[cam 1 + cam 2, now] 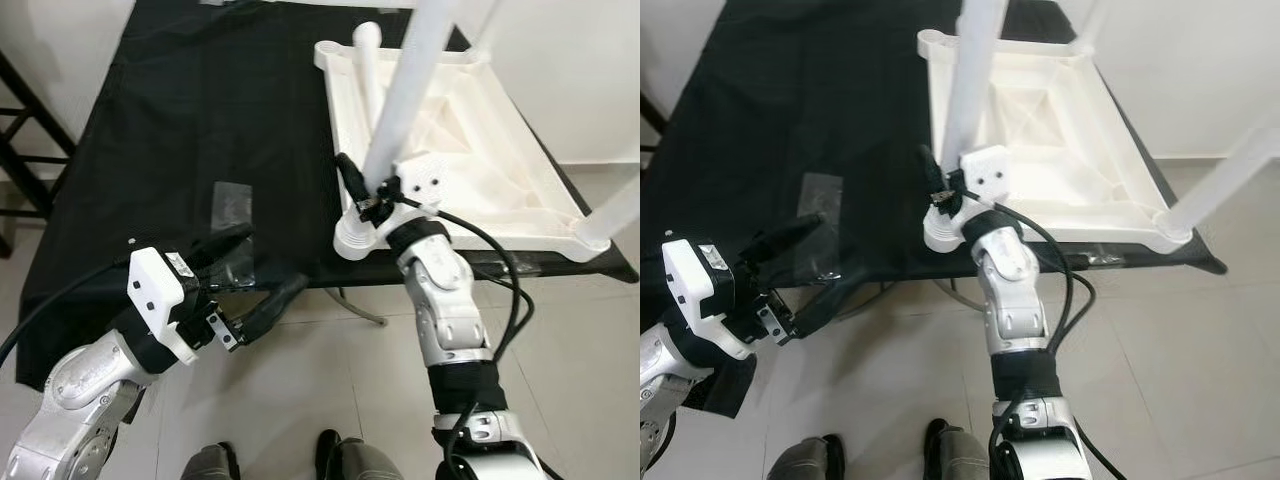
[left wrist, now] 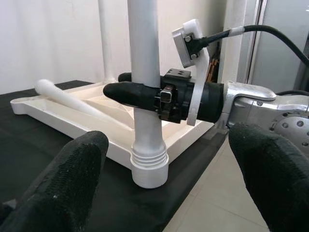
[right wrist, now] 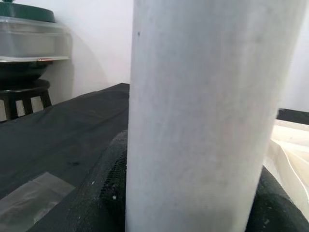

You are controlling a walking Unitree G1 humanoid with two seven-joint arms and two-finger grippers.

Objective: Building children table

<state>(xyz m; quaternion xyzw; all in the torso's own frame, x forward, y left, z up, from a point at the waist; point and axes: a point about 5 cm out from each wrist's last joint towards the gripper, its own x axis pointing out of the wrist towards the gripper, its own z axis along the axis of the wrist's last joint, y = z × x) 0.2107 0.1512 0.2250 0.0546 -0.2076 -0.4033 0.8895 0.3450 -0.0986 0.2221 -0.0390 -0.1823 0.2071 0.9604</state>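
White plastic tabletop [image 1: 500, 160] lies upside down on black cloth [image 1: 200, 120], w/ a leg [image 2: 145, 96] upright in its near corner socket. Right gripper [image 2: 140, 94] is clamped round that leg. Left gripper [image 1: 255, 290] hangs off the cloth's edge, fingers [image 2: 72, 179] spread, holding nothing.

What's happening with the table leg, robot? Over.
Right end effector shut on white plastic leg, standing in upturned white tabletop corner socket. Left end effector open, hovering nearby. Nothing blocking.
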